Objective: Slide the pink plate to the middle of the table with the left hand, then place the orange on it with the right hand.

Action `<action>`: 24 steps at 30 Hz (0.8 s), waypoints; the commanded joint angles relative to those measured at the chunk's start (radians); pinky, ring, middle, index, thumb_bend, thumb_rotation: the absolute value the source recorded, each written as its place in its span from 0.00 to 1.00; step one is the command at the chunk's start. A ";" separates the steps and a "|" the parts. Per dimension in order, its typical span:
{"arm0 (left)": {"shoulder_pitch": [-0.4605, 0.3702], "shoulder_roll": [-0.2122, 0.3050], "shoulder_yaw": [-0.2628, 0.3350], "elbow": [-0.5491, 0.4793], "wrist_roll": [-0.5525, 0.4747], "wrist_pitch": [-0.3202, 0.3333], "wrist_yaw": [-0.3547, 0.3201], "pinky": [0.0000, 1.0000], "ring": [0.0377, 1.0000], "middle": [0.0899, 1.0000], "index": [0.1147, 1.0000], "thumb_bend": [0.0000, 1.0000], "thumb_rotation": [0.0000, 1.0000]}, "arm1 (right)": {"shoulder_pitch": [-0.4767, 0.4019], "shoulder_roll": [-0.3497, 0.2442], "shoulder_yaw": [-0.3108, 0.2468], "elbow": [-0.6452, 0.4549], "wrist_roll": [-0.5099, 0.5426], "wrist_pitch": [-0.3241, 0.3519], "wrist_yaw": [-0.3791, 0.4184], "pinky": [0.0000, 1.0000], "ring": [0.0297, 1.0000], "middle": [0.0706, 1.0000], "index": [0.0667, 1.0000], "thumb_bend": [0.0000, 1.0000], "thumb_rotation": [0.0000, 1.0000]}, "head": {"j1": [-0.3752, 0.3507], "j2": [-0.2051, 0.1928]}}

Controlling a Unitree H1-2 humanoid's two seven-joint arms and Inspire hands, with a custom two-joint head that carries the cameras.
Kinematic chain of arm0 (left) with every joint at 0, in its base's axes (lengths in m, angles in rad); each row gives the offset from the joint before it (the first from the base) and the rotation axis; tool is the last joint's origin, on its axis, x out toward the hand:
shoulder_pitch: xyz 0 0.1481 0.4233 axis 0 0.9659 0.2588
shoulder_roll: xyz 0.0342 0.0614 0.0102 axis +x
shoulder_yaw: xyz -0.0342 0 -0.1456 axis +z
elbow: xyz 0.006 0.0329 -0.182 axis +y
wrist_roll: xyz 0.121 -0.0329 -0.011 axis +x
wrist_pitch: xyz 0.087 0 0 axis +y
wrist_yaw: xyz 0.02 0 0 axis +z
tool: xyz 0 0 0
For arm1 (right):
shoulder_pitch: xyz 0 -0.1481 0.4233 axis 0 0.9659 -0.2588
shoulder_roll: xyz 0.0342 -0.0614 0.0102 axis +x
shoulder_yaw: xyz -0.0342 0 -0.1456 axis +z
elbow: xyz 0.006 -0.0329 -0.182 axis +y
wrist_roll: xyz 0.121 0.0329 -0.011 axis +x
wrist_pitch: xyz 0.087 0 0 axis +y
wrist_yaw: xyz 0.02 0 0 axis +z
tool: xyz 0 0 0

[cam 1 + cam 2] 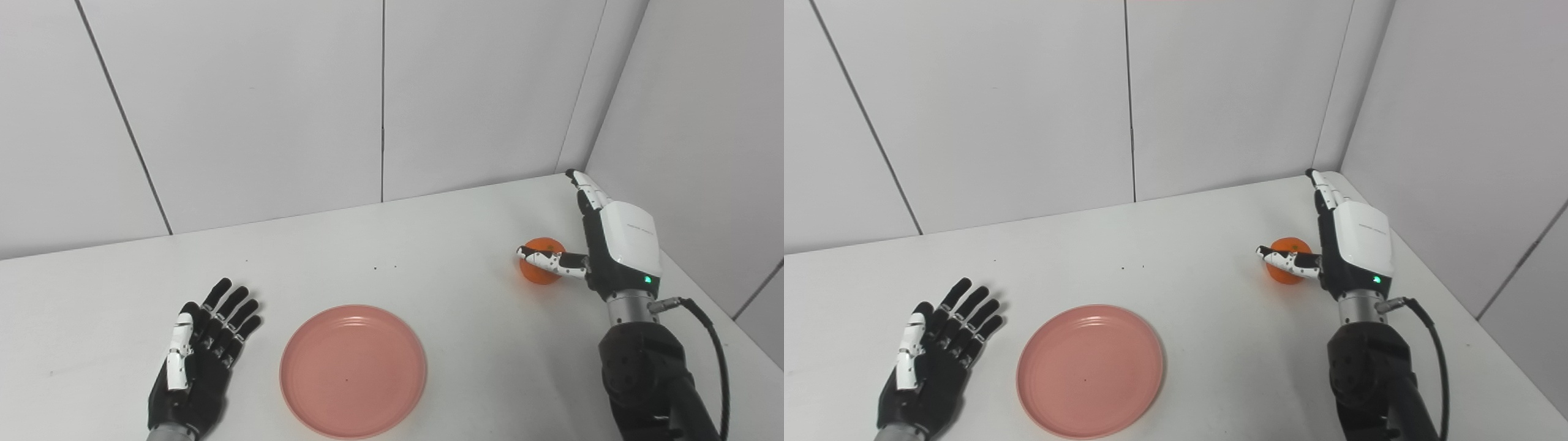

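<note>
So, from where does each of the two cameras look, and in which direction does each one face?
Left eye view: on the head, facing down and forward over the white table toward the wall corner; shows the left hand and right hand.
Right eye view: beside it, a little to the right, facing the same way; the same two hands show.
Shared: the round pink plastic plate near the front edge, empty, and the small orange fruit at the right hand's open fingers.

The right hand (618,245) covers part of the orange (540,269); both arms run off the bottom edge.
</note>
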 commanded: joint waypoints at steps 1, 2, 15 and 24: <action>0.010 0.007 0.003 0.019 0.004 0.019 0.013 0.88 0.86 0.86 0.85 0.31 1.00 | -0.026 -0.027 -0.015 -0.002 0.006 0.027 -0.012 0.69 0.82 0.87 0.90 0.95 0.43 | 0.000 0.001; 0.010 0.008 0.003 0.021 0.003 0.017 0.011 0.88 0.86 0.86 0.85 0.31 1.00 | -0.027 -0.028 -0.014 0.005 0.007 0.029 -0.008 0.69 0.82 0.87 0.90 0.95 0.43 | 0.000 0.003; 0.004 0.019 0.010 0.025 -0.011 0.020 0.005 0.88 0.86 0.86 0.85 0.32 1.00 | -0.049 -0.045 0.016 0.089 0.030 0.073 0.019 0.70 0.82 0.87 0.89 0.99 0.46 | -0.010 0.015; 0.003 0.025 0.006 0.020 -0.014 0.024 0.013 0.88 0.86 0.86 0.85 0.32 1.00 | -0.068 -0.051 0.038 0.135 0.060 0.105 0.033 0.68 0.80 0.86 0.89 0.98 0.46 | -0.006 0.021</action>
